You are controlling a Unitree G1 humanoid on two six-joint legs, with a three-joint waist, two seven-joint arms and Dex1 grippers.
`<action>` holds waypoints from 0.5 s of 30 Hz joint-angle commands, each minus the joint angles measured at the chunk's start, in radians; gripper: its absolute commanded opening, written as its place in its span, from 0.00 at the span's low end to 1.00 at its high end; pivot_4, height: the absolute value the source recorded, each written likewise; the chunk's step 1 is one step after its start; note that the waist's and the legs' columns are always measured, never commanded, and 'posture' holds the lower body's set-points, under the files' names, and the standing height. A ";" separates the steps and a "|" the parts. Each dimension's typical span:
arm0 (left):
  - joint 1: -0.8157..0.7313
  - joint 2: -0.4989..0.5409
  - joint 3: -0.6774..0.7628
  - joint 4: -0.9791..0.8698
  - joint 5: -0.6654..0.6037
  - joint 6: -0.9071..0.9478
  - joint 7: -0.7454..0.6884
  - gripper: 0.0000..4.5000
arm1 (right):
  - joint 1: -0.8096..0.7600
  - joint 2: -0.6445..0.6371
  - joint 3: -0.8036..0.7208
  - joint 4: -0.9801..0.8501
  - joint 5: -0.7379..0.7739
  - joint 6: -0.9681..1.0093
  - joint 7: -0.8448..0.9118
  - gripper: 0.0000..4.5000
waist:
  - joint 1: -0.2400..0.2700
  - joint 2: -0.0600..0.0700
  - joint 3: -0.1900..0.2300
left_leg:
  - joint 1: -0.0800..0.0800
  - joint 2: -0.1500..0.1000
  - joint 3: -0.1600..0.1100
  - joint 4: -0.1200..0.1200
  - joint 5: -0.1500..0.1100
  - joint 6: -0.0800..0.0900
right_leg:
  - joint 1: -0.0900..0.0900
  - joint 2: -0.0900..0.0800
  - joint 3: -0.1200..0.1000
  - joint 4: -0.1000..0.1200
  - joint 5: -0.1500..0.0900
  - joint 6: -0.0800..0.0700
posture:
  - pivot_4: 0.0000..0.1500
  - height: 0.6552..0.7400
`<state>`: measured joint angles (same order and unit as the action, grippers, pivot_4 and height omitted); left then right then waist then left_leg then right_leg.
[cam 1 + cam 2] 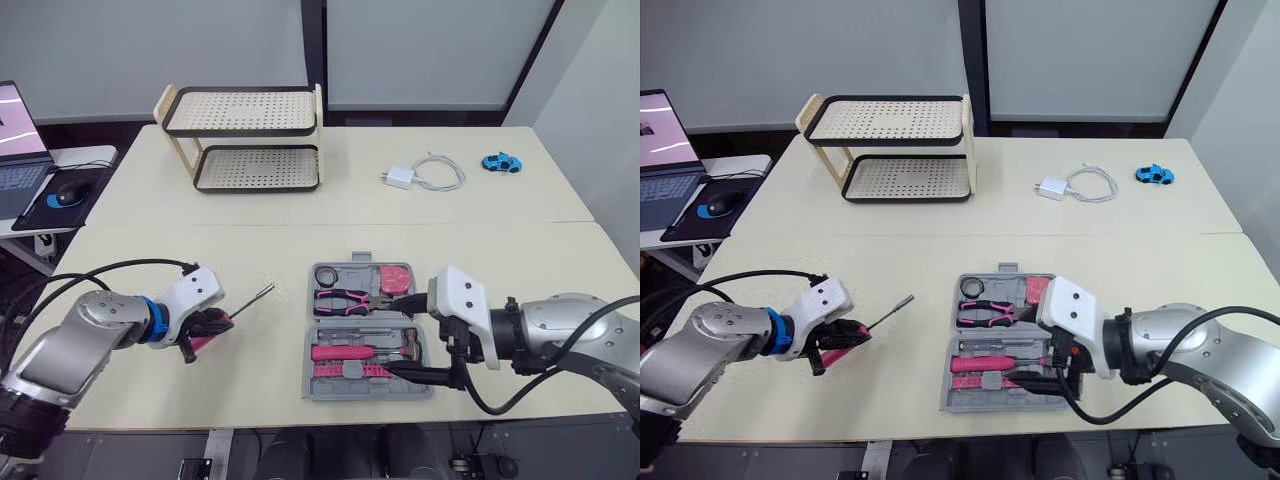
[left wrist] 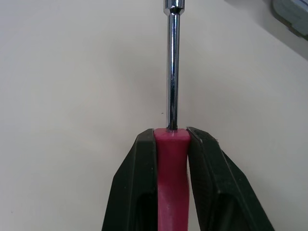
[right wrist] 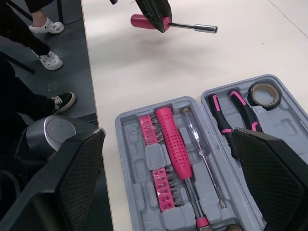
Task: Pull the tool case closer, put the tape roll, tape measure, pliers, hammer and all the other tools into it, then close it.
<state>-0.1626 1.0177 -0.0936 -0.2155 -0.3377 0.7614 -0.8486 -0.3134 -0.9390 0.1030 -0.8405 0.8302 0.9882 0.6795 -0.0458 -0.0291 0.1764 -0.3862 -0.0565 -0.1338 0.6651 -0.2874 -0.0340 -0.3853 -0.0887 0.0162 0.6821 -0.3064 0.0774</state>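
Working remotely, I have the left gripper [image 2: 171, 134] clamped on the pink handle of the screwdriver [image 2: 172, 72]. Its chrome shaft and socket tip jut out past the fingertips, clear of the table [image 1: 250, 380] and left of the tool case [image 3: 129, 144]. My right gripper [image 1: 405, 335] hangs with fingers spread wide at the open grey case's right side, where the pliers [image 1: 340, 299], tape roll [image 1: 325, 274] and hammer [image 1: 345, 352] lie in moulded slots.

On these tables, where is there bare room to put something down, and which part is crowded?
Free: the strip between the screwdriver in the left gripper and the tool case; also the band between the case and the rack. Crowded: the case's right side, where the open jaws of the right gripper sit over it.
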 commanded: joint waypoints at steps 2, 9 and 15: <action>-0.032 -0.093 0.052 -0.088 -0.027 0.192 0.122 0.12 | -0.018 0.011 0.019 -0.025 -0.026 -0.017 0.002 1.00 | 0.006 0.000 0.000 | 0.000 0.000 0.000 0.000 0.000 0.000 | 0.000 0.000 0.000 0.000 0.000 0.000 | 1.00 1.00; -0.076 -0.240 0.068 -0.172 -0.034 0.426 0.278 0.12 | -0.045 0.037 0.065 -0.009 -0.065 -0.014 0.002 1.00 | 0.013 -0.001 0.000 | 0.000 -0.001 0.000 0.000 0.000 0.000 | 0.000 -0.001 0.001 0.000 0.000 0.000 | 1.00 1.00; -0.062 -0.284 0.033 -0.159 -0.010 0.407 0.332 0.12 | -0.058 0.057 0.084 -0.004 -0.086 -0.014 0.002 1.00 | 0.015 -0.001 0.000 | 0.000 -0.001 0.000 0.000 0.001 -0.003 | 0.000 -0.001 0.001 -0.001 0.000 0.000 | 1.00 1.00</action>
<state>-0.2256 0.7382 -0.0716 -0.3553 -0.3636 1.1905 -0.5296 -0.3558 -0.8889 0.1891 -0.8286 0.7493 0.9880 0.6773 -0.0312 -0.0297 0.1760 -0.3862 -0.0574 -0.1334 0.6653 -0.2851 -0.0383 -0.3857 -0.0900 0.0175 0.6813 -0.3061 0.0769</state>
